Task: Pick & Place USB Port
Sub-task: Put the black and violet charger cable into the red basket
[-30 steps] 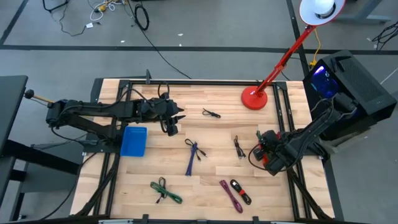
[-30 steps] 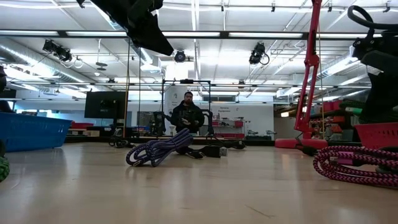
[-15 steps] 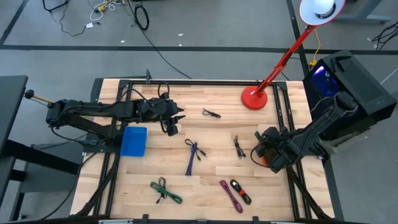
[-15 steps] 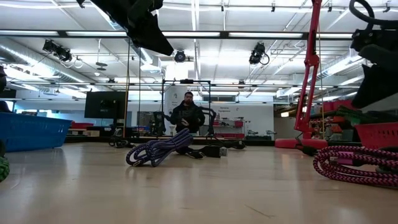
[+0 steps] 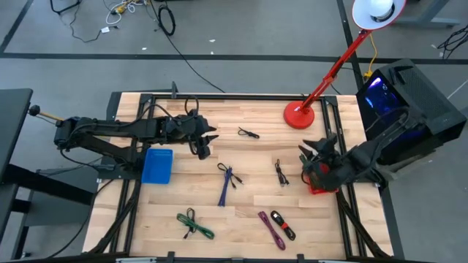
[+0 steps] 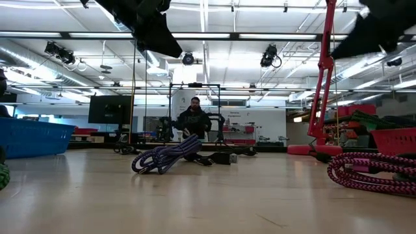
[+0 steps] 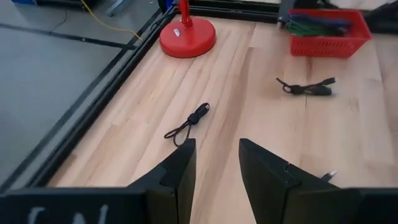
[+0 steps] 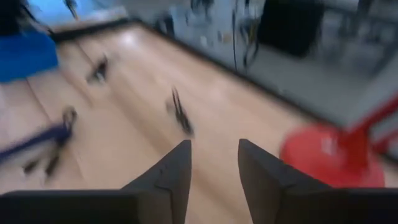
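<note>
seven cables lie loose on the table (image 5: 183, 190), placed here from the red lamp base (image 5: 299, 115): a small black cable (image 5: 248, 133) just left of it, a second black cable (image 5: 281, 173) below it, a blue cable (image 5: 227, 183) further left and lower, another black cable by the left gripper, and a green cable (image 5: 194, 223), a purple cable (image 5: 270, 229) and a black usb piece (image 5: 282, 224) near the front edge. there is one blue bin (image 5: 157, 166) and one red basket (image 7: 329, 32) holding more cables.

the left gripper (image 5: 204, 145) hangs well left of the lamp base, its jaws narrowly apart and empty. the right gripper (image 5: 316, 148) is below the lamp base above the red basket, its jaws parted and holding nothing.

no readable writing shows.
</note>
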Available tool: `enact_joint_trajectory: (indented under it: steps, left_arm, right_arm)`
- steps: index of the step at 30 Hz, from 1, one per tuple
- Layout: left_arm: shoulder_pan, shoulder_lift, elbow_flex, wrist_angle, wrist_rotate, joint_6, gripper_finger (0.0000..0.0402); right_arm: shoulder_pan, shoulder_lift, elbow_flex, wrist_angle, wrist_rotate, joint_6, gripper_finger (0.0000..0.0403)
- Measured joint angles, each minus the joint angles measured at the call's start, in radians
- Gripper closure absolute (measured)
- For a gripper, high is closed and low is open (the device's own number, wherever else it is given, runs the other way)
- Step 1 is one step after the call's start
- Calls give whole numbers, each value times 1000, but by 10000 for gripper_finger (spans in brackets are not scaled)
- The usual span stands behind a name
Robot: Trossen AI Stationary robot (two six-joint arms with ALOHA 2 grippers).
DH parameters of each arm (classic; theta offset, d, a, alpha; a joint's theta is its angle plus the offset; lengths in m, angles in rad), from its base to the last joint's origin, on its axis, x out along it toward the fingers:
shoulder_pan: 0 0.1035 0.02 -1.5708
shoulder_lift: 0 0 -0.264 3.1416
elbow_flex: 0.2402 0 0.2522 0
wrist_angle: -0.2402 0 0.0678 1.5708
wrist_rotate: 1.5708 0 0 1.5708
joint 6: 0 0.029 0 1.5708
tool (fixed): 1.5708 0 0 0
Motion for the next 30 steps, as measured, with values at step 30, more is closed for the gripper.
enact_joint_trajectory:
  steps: [30]
  left_arm:
    - [-482,468,0,36,-91,-1161,275]
  right_arm:
    - [-302,-33,27,568,-129,-1143,272]
